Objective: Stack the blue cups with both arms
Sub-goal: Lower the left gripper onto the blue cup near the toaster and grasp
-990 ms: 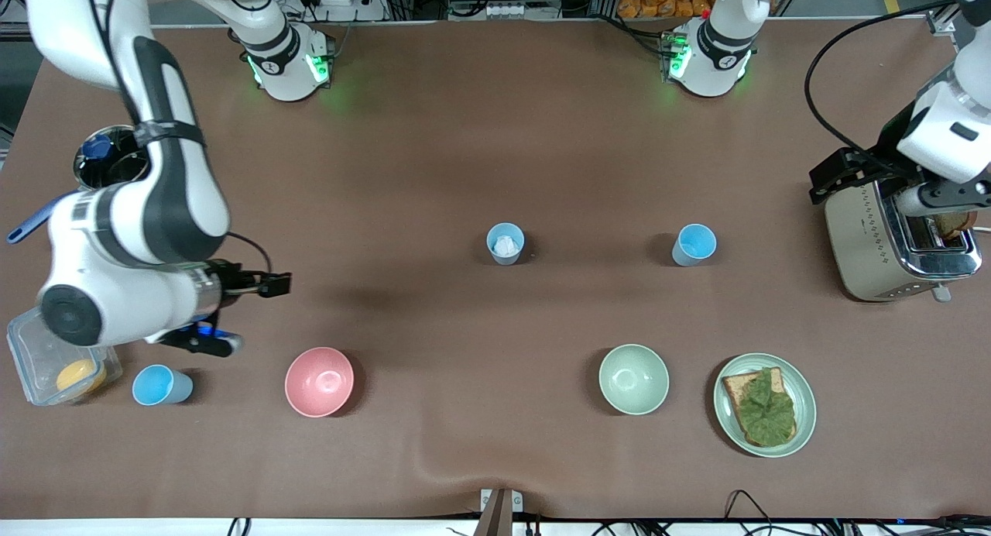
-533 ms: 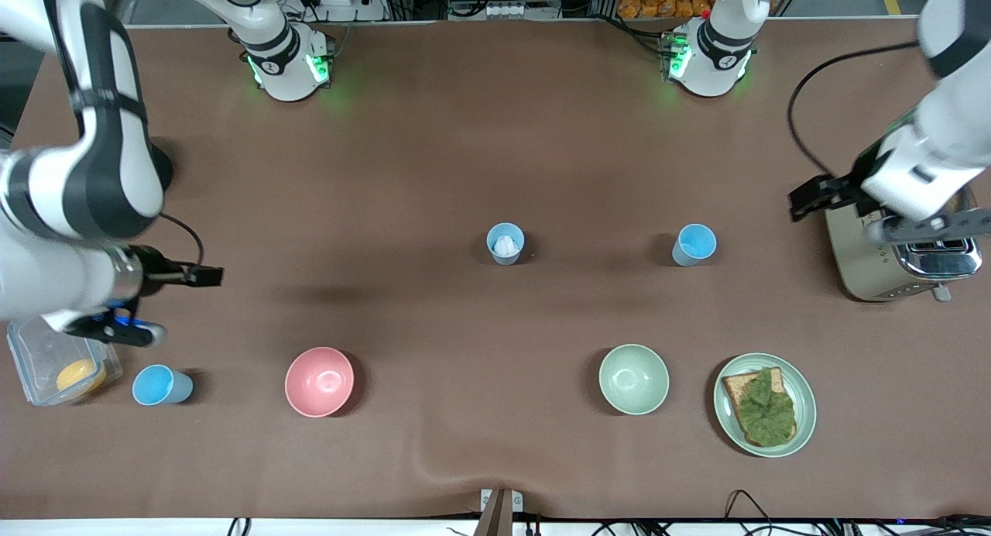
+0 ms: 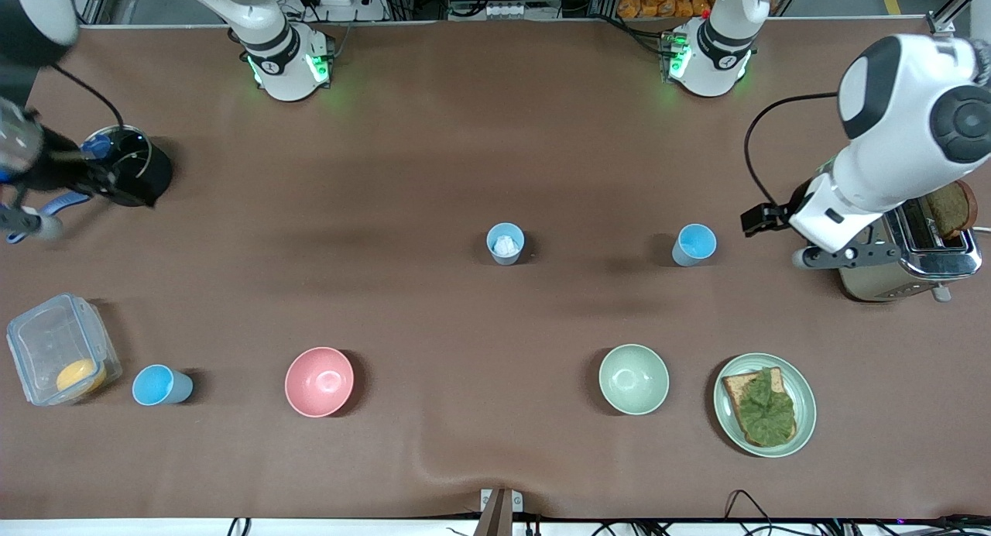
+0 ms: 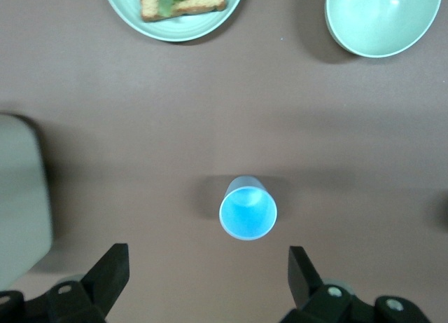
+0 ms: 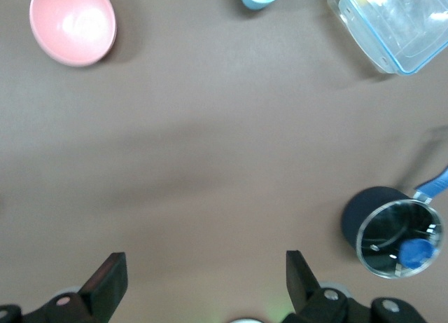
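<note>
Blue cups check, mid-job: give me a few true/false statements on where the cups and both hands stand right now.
1. Three blue cups stand apart, none stacked. True: one by the clear container, one with a whitish patch mid-table, one toward the toaster.
2. The left hand is shut on a cup. False: it is open, empty, above that third cup.
3. The right hand is open. True.
4. A cup sits in the pink bowl. False: the bowl is empty.

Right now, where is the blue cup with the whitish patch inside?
In the front view, the blue cup with the whitish patch stands upright mid-table, beside the other blue cup, farther from the camera than the pink bowl.
</note>
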